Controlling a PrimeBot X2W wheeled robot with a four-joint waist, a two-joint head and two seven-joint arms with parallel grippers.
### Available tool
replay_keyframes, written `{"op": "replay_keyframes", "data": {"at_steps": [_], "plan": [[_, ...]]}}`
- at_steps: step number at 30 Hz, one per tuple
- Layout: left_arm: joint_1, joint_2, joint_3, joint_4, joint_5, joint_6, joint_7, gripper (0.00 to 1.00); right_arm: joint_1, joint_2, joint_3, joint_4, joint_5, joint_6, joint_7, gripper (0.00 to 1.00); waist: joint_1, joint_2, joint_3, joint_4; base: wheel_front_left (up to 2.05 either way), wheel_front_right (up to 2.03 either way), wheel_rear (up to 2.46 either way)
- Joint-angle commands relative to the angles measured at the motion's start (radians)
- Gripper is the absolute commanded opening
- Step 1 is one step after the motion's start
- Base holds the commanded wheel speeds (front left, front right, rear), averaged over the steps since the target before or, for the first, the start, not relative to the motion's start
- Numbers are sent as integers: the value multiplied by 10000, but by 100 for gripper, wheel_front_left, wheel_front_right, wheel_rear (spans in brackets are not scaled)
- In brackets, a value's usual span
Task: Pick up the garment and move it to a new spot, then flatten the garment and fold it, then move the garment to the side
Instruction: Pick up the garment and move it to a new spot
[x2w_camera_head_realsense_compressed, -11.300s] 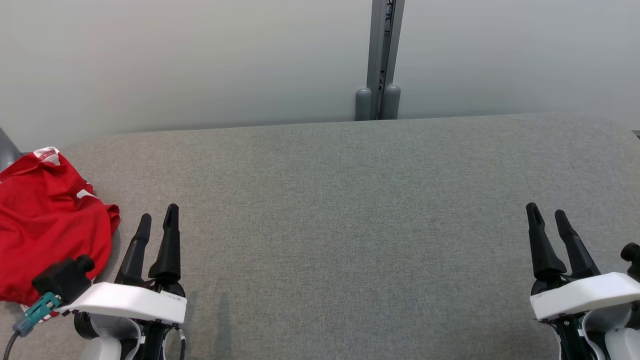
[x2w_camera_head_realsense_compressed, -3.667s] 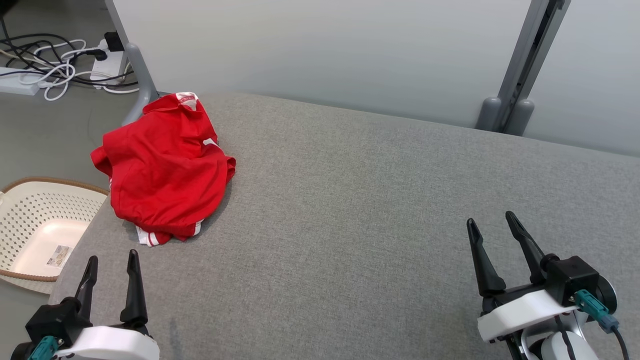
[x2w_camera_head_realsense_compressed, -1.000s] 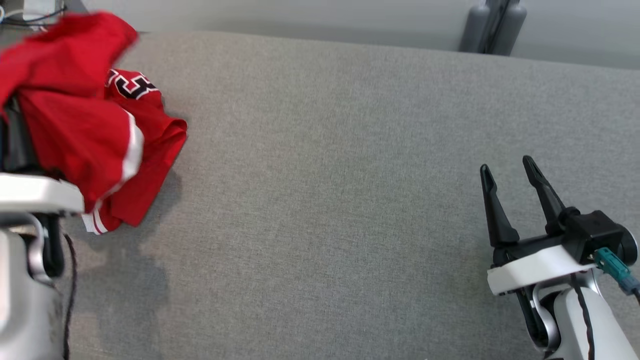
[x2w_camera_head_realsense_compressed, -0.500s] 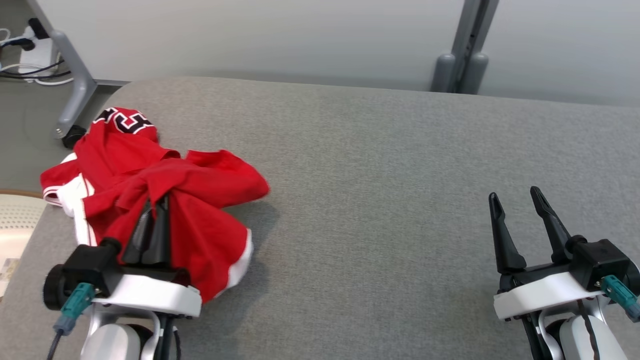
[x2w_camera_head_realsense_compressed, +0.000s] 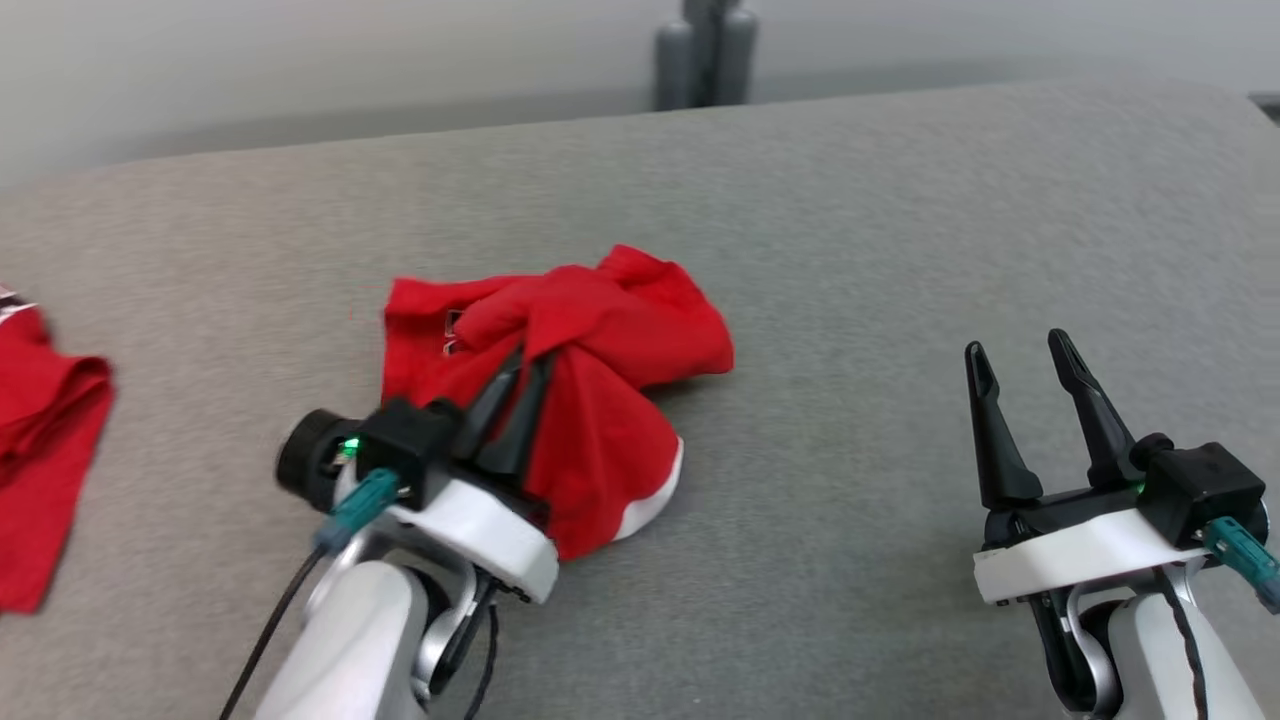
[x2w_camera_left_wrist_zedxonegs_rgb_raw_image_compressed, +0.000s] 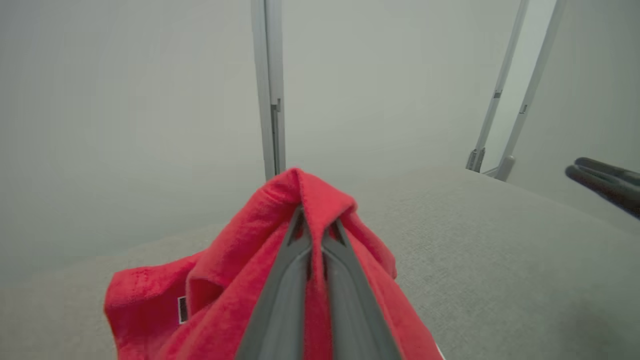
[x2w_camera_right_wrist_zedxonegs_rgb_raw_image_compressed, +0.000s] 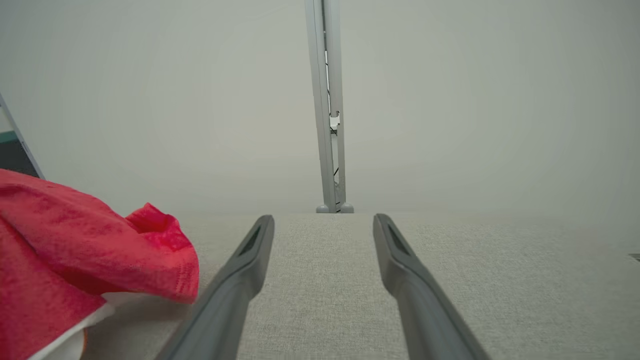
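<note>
The garment (x2w_camera_head_realsense_compressed: 620, 320) is a crumpled red cloth with a white hem, bunched on the grey table (x2w_camera_head_realsense_compressed: 850, 250) left of the middle. My left gripper (x2w_camera_head_realsense_compressed: 530, 362) is shut on a fold at its top, and the cloth drapes over both fingers. In the left wrist view the red garment (x2w_camera_left_wrist_zedxonegs_rgb_raw_image_compressed: 240, 260) wraps the closed fingertips of the left gripper (x2w_camera_left_wrist_zedxonegs_rgb_raw_image_compressed: 315, 225). My right gripper (x2w_camera_head_realsense_compressed: 1016, 345) stands open at the lower right, with nothing between its fingers. In the right wrist view the right gripper (x2w_camera_right_wrist_zedxonegs_rgb_raw_image_compressed: 324, 220) points over bare table, and the garment (x2w_camera_right_wrist_zedxonegs_rgb_raw_image_compressed: 75, 240) lies to its left.
Another piece of red cloth (x2w_camera_head_realsense_compressed: 40, 450) lies apart at the table's left edge. A grey post (x2w_camera_head_realsense_compressed: 700, 50) stands behind the far edge, against a pale wall. Bare table stretches between the garment and the right gripper. The right arm's fingers (x2w_camera_left_wrist_zedxonegs_rgb_raw_image_compressed: 600, 182) show at the left wrist view's right edge.
The head camera has swung to the right. My left gripper, shut on the garment, has carried it right toward the table's middle, leaving a red piece behind at the left. The right gripper stays open.
</note>
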Motion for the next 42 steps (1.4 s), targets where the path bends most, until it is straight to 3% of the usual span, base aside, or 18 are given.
{"op": "replay_keyframes", "data": {"at_steps": [1, 5, 11, 12, 13, 21, 24, 29, 33, 42], "plan": [[-248, 17, -240, 272, 15, -90, 132, 0, -133, -38, -53, 42, 103, 5, -98, 100, 0, 0, 648, -1032, 0, 0, 0], [-584, -45, -1040, 1038, -60, -289, 343, 0, -235, -35, -40, 241, 406, 5, -194, 100, 0, 0, 935, -1639, 0, 0, 0], [-759, -80, -2183, 1948, -371, -435, 436, 0, -246, -33, -130, 398, 600, 5, -255, 100, 0, 0, 1041, -1808, 0, 0, 0], [-795, -82, -2299, 2031, -432, -445, 387, 21, -254, -35, -161, 378, 636, 5, -251, 100, 0, 0, 1029, -1772, 0, 0, 0], [-835, -75, -2396, 2103, -476, -436, 343, 100, -261, -31, -172, 362, 652, 5, -251, 100, 0, 0, 1006, -1716, 0, 0, 0], [-801, 12, -2778, 1929, -846, -406, -484, 100, -165, -39, -245, 290, 412, 5, -247, 100, 0, 0, 541, -1016, 0, 0, 0], [-569, 102, -2516, 1667, -959, -153, -772, 100, -52, -38, -276, 321, 287, 5, -246, 100, 0, 0, 277, -722, 0, 0, 0], [-269, 260, -1816, 1307, -1252, 457, -968, 100, 85, -40, -329, 396, 182, 5, -247, 100, 0, 0, -47, -369, 0, 0, 0], [157, 577, -755, 1053, -1714, 1201, -1176, 100, 282, -41, -416, 492, 50, 5, -248, 100, 0, 0, -382, 7, 0, 0, 0], [1032, 1304, 807, 952, -2330, 1792, -1459, 100, 613, -38, -500, 650, -180, 5, -227, 100, 0, 0, -913, 513, 0, 0, 0]]}}
